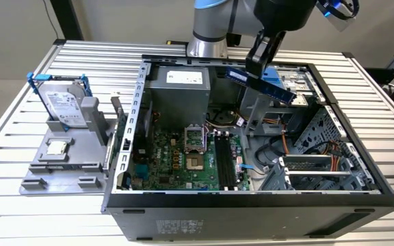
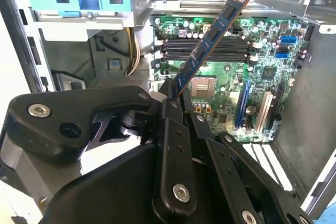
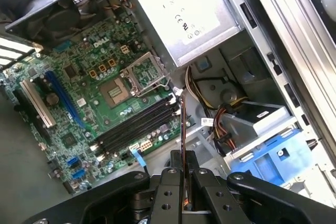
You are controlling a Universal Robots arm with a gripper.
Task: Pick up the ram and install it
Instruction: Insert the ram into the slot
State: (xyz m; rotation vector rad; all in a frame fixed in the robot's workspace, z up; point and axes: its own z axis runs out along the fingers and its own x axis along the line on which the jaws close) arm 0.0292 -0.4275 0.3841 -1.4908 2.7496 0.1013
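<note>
**Item:** ram, a dark-blue stick, tilted in the air over the open case.

**Holder:** gripper. The jaws are closed tight on the stick near its middle, and both ends jut free.

**Target:** black slots on the motherboard. In the exterior view they lie at 7 o'clock from the ram, well apart from it.

**Handling (judgement):**
- Level the stick.
- Line it up lengthwise with one slot, contact edge down.
- Keep it clear of the cables.
- Press evenly, since the thin board may flex.
</note>
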